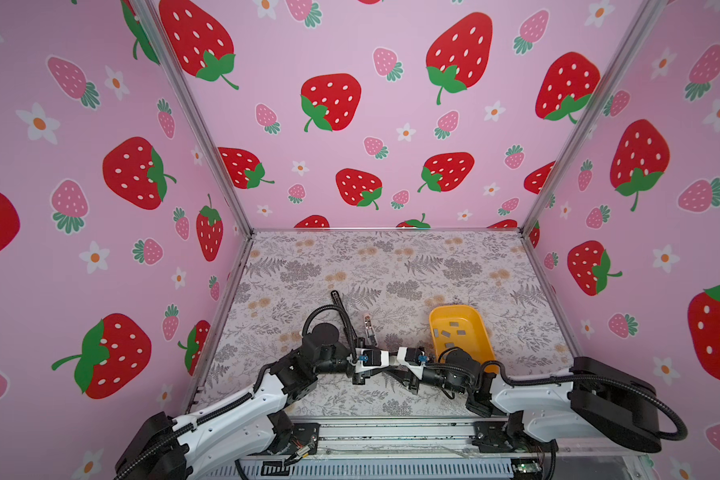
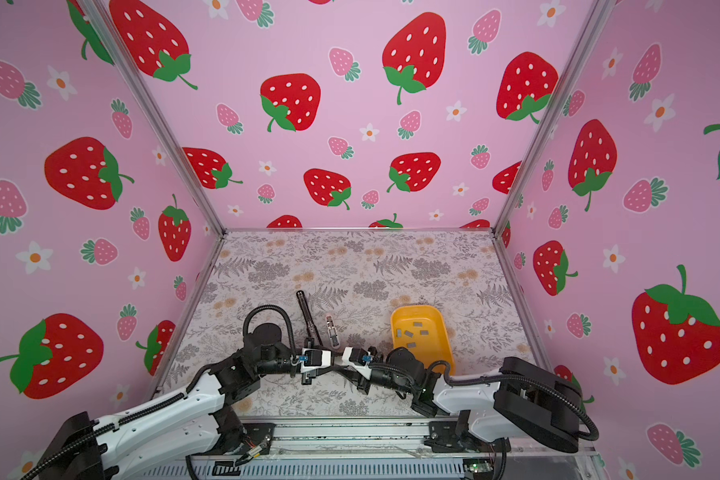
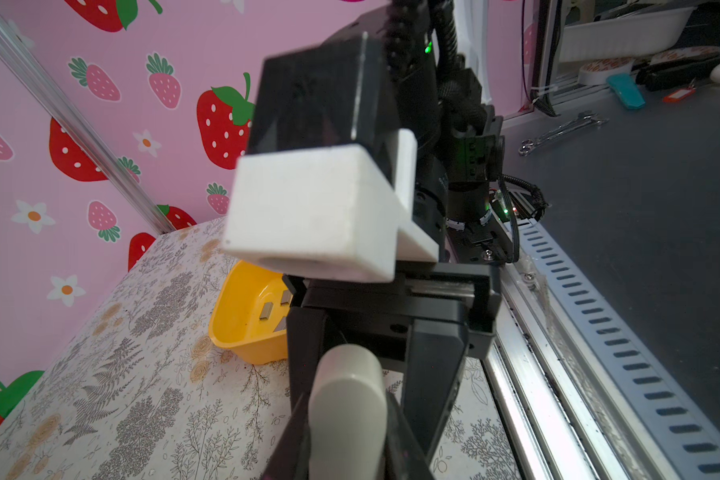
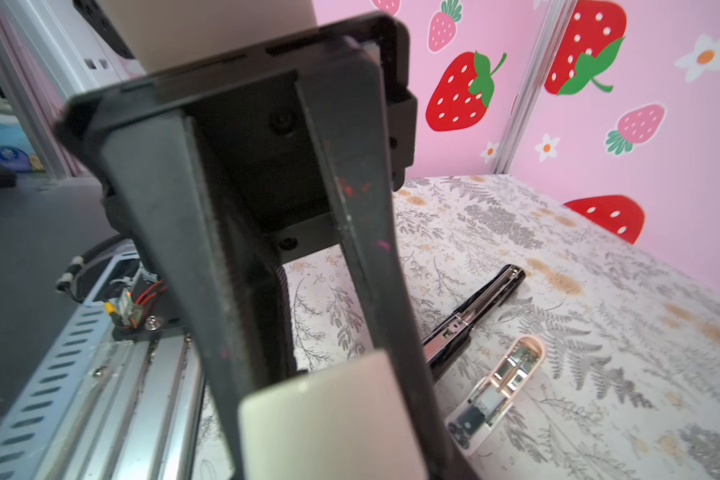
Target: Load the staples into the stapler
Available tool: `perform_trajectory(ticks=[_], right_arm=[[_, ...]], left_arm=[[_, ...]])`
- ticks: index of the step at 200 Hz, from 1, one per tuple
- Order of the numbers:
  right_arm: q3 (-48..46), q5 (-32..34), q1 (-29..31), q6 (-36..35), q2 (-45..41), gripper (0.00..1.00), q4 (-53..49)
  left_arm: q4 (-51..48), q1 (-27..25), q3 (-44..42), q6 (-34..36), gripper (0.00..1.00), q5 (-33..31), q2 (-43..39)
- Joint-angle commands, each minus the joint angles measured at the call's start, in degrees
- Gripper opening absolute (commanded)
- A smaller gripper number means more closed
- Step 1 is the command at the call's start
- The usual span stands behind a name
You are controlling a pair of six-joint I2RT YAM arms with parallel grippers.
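Several grey staples (image 1: 447, 332) lie in a yellow tray (image 1: 454, 307) on the right of the table; they also show in the left wrist view (image 3: 267, 311). Both grippers meet low over the table's front middle. My left gripper (image 1: 360, 374) is shut on a pale beige stapler (image 3: 348, 407), whose other end shows at the bottom middle of the right wrist view (image 4: 329, 419). My right gripper (image 1: 408, 379) faces it. Its fingers (image 3: 433, 374) straddle the stapler's far end, and a strip of table shows between one finger and the stapler.
A black stapler (image 1: 341, 316) lies swung open on the floral mat behind the grippers. Beside it lies a small pale pink stapler (image 4: 495, 386) with its metal channel showing. The metal front rail (image 3: 528, 374) runs close by the grippers.
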Motion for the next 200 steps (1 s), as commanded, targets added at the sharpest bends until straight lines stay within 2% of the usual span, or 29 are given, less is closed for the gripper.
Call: perform_trajectory(ticks=[1,29,36,63,114,116,118,120,122,123,126,137,155,185,200], right_arm=[[1.6,1.6,0.0,0.3,-0.1,0.24,0.0],[0.8,4.7,0.0,1.9,-1.5,0.19,-0.6],[0.5,5.3,0.1,2.4,-1.9,0.18,-0.6],[-0.2,8.9,0.1,4.3,-3.4,0.16,-1.4],[0.7,15.6,0.3,7.4,-4.0,0.09,-4.7],[0.7,16.1,0.3,7.7,-3.9,0.08,-4.8],[0.8,16.5,0.3,7.9,-3.8,0.08,-4.9],[0.9,17.2,0.3,8.2,-3.8,0.07,-5.3],[1.1,17.5,0.3,8.2,-3.7,0.07,-5.4],[1.1,17.8,0.3,8.5,-3.7,0.07,-5.5],[1.3,18.6,0.3,8.8,-3.7,0.06,-5.8],[2.0,21.6,0.3,10.3,-3.1,0.05,-7.4],[4.3,25.3,0.3,12.4,-2.0,0.04,-11.2],[8.1,31.2,0.3,16.0,0.4,0.0,-17.5],[9.8,33.3,0.3,17.9,1.2,0.0,-20.6]], left_arm=[[-0.3,-0.2,3.2,2.1,0.0,1.2,-0.5],[-2.4,-0.2,5.2,-0.8,0.0,-1.6,-1.0],[-2.5,-0.2,5.2,-1.5,0.03,-3.0,-1.3],[0.8,-0.2,2.6,-4.7,0.05,-8.2,-3.8],[5.3,-0.2,-1.0,-15.8,0.05,-26.3,-10.3],[5.3,-0.2,-1.0,-16.2,0.1,-27.1,-10.5],[5.1,-0.2,-1.0,-16.6,0.21,-27.9,-10.7],[4.8,-0.2,-0.9,-16.9,0.42,-28.5,-10.8],[4.5,-0.2,-0.8,-17.2,0.76,-29.0,-11.0],[4.3,-0.3,-0.8,-17.3,0.87,-29.2,-11.1],[3.7,-0.2,-0.7,-17.3,0.99,-29.8,-11.3],[1.7,-0.2,-0.2,-16.6,0.99,-29.9,-12.1],[2.4,-0.2,-1.5,-16.2,0.99,-33.8,-13.3],[7.1,-0.1,-4.9,-19.5,0.99,-44.8,-15.6],[9.3,-0.1,-5.4,-23.0,0.99,-54.2,-16.0]])
